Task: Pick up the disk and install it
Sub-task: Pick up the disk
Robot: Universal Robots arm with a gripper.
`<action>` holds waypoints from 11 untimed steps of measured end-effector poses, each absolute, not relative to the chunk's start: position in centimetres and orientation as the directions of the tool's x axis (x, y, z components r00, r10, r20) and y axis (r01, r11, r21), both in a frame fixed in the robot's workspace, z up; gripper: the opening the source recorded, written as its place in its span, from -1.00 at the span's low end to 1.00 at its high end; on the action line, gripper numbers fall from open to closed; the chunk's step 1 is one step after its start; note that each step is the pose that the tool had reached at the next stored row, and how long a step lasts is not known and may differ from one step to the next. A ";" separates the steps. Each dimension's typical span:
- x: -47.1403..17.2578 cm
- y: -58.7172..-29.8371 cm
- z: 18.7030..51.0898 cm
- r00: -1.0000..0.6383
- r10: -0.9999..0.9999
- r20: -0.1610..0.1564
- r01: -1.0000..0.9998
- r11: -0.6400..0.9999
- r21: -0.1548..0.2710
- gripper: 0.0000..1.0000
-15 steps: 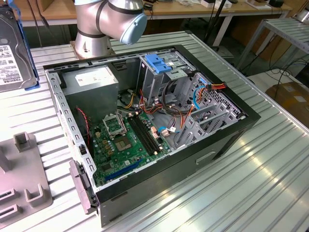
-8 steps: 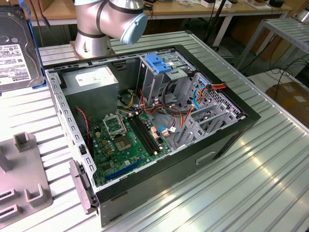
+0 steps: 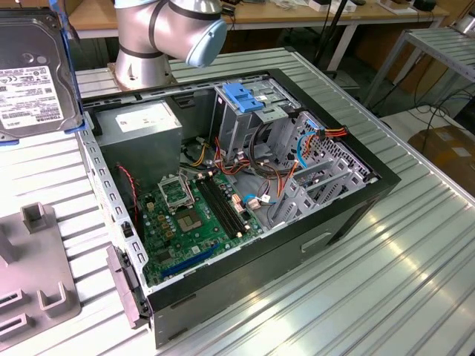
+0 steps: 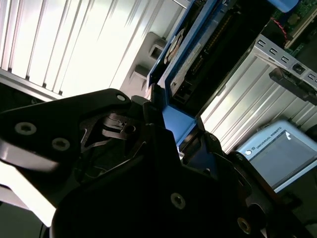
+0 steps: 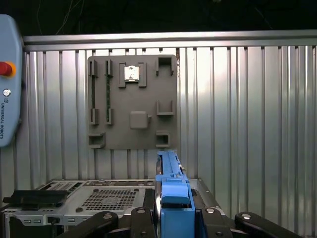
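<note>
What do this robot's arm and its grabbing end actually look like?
The arm is a thick silver-grey tube with rounded joints, dark seams and a pale blue end cap. Its pincer is black and angular, dotted with small silver screws.

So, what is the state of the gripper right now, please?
The gripper is closed, holding the disk.

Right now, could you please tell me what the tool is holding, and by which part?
The tool holds the disk, clamped across its blue plastic rail at one edge.
</note>
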State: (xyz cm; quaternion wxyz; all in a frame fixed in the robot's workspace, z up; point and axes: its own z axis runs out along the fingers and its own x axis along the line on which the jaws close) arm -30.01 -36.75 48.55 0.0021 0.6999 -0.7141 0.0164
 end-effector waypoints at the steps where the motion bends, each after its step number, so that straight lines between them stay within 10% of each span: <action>1: -29.8 -36.7 48.5 -0.020 -0.999 0.026 -1.000 0.020 -0.020 -0.26; 11: -27.6 -36.8 48.6 -0.020 -0.999 0.026 -1.000 0.020 -0.020 -0.26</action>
